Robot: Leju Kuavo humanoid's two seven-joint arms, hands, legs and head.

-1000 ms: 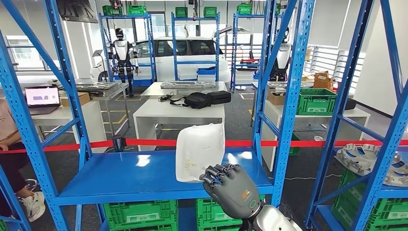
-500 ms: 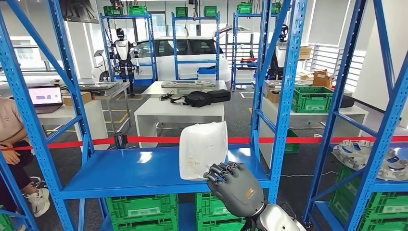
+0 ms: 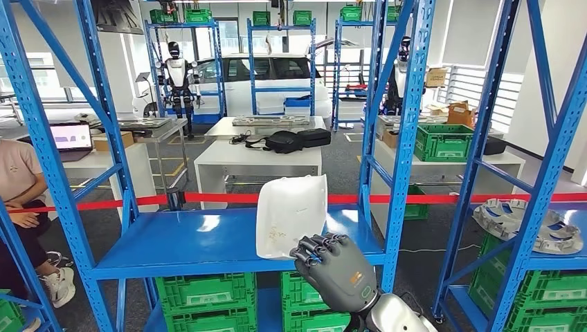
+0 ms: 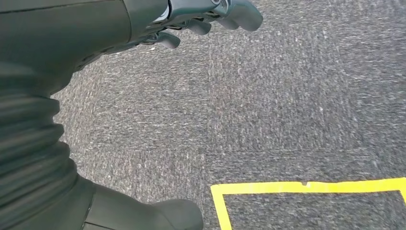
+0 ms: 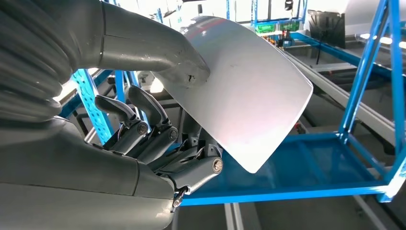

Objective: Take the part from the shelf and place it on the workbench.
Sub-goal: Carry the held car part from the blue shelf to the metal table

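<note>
The part is a white curved panel, standing upright above the blue shelf in the head view. My right hand grips its lower edge from below and in front. The right wrist view shows the thumb pressed on the panel and the darker fingers curled behind it. My left hand hangs over grey carpet, fingers loosely curled, holding nothing.
Blue shelf uprights stand close on either side of the panel. Green crates sit under the shelf. A red barrier tape runs behind it, with white tables beyond. A seated person is at the left. Grey ring parts lie on the right shelf.
The whole view has shifted a little, so the camera has moved. The panel stays in my right hand, held slightly lower against the shelf than before.
</note>
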